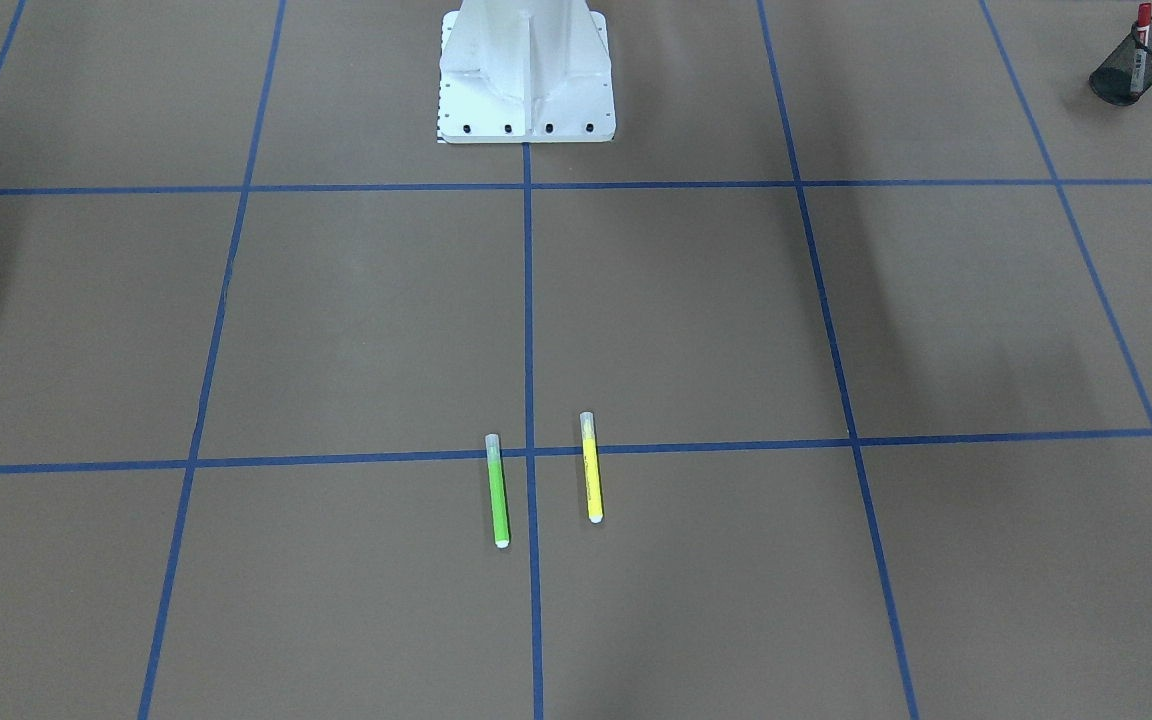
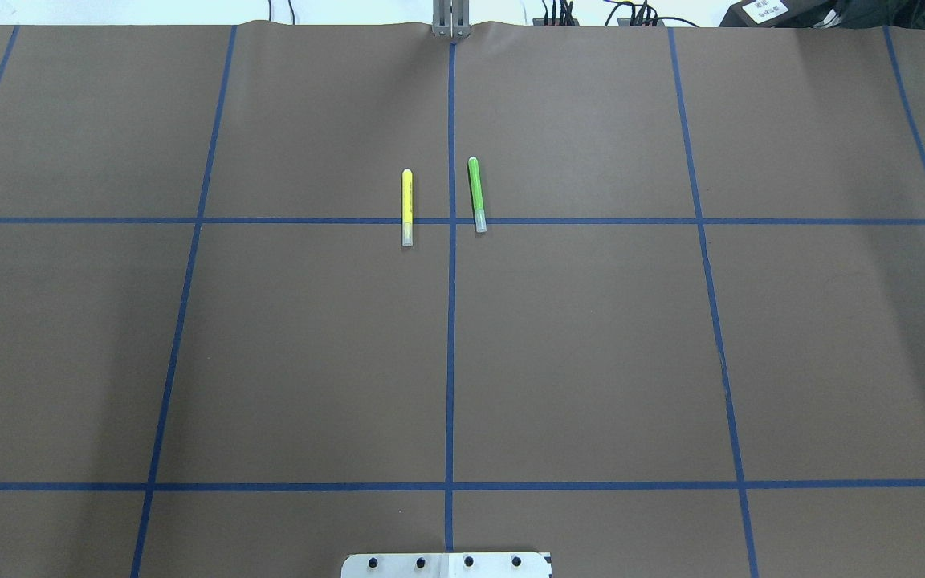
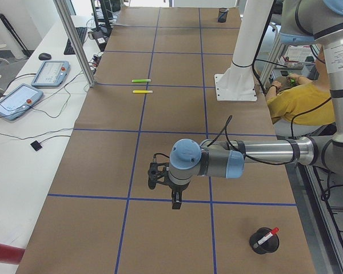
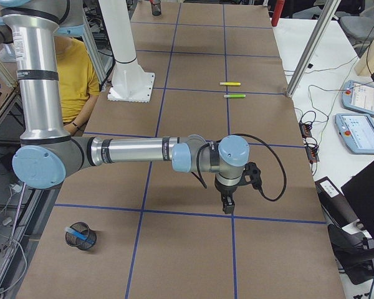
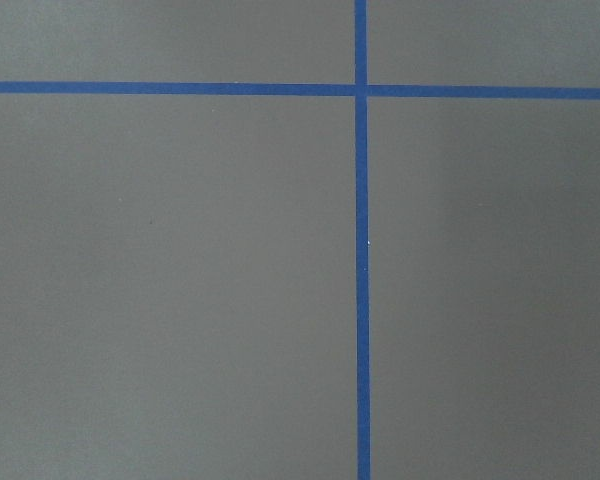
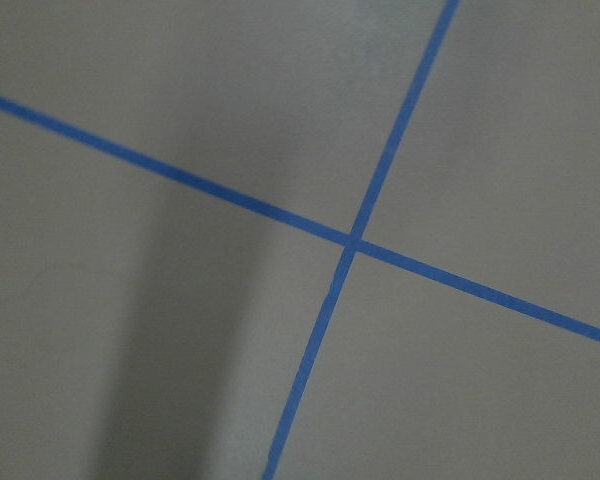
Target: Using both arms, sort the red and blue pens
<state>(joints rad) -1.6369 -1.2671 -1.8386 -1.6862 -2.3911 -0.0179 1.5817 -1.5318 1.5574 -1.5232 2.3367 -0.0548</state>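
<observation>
Red pen [image 1: 1143, 40], white-barrelled with a red cap, is seen leaning cap-up in a black mesh cup [image 1: 1116, 82] near the table corner on the robot's left. The blue pen [image 4: 78, 235] is seen lying tilted inside a second mesh cup [image 4: 87, 243] near the corner on the robot's right. Neither pen is held.

The left arm [image 3: 257, 151] is stretched out over the brown table [image 2: 591, 361], with the left gripper [image 3: 175, 202] pointed down above a blue tape line [image 5: 361, 250], well apart from the first cup. The right arm [image 4: 131, 151] is stretched out likewise, and the right gripper [image 4: 227, 207] is pointed down well above the surface. Whether either claw is wide or narrow cannot be told, as both are shown in side views only.

A green marker [image 2: 475, 194] and a yellow marker [image 2: 407, 206] are laid parallel near the table's centre line, one on each side of it. A person in a yellow shirt [image 3: 294, 103] is seated behind the robot's white pedestal [image 1: 526, 75].
</observation>
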